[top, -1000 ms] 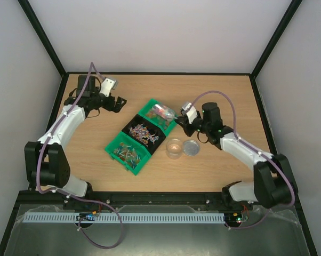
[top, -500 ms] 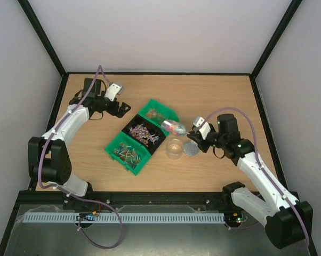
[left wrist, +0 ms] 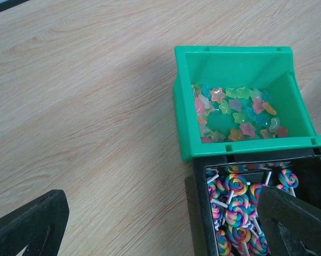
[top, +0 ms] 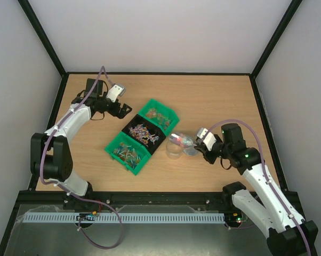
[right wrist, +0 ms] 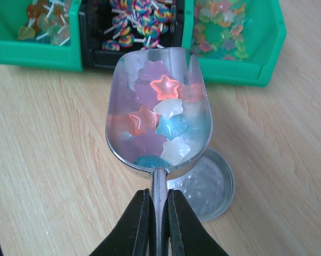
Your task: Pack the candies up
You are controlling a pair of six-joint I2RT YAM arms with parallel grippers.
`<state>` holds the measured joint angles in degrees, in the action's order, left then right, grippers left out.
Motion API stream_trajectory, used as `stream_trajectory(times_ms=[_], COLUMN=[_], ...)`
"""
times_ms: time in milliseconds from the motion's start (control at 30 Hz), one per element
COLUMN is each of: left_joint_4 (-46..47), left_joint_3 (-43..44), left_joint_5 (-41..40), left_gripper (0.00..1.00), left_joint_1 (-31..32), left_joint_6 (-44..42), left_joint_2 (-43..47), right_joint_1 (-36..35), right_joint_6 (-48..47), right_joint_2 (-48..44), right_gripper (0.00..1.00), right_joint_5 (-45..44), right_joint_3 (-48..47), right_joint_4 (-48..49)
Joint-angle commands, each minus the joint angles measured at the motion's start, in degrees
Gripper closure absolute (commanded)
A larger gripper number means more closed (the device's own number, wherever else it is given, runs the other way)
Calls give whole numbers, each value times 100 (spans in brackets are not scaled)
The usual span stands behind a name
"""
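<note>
Right jaws clamped on scoop (right wrist: 120, 138) of candies (right wrist: 166, 109) over lid (right wrist: 208, 186) rim; left jaws apart above bin (left wrist: 199, 224) edge.

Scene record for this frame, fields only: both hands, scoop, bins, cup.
right hand: shut on the scoop handle
scoop: loaded with star candies, partly over the lid
left hand: open, empty, near the green bin
green bin: more star candies
black bin: lollipops
cup: clear, beside the lid
</note>
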<state>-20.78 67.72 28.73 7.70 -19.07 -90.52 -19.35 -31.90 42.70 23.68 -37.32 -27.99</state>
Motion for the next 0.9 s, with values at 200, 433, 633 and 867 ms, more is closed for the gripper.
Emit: stream_trajectory(times_ms=[200,433,633,867], left_joint_4=[132,132,114,157], left_joint_3=[39,48,39,35], left_joint_5=[253,247,230,262], left_gripper=[1,1,1,1], left_joint_1=[21,21,12,3], left_joint_6=[-118,-21,-35,15], left_joint_2=[-191,-229,-229,-254], right_joint_1=[24,21,19,19], right_joint_6=[-450,-550,-630,-665], right_joint_2=[-207,507,1016,1316], right_gripper=[99,99,99,99], right_joint_5=[-240,-120,-134,-351], right_joint_3=[-216,-667,-1000,-1224], right_joint_4=[-1175,-1629,-1946,-2167])
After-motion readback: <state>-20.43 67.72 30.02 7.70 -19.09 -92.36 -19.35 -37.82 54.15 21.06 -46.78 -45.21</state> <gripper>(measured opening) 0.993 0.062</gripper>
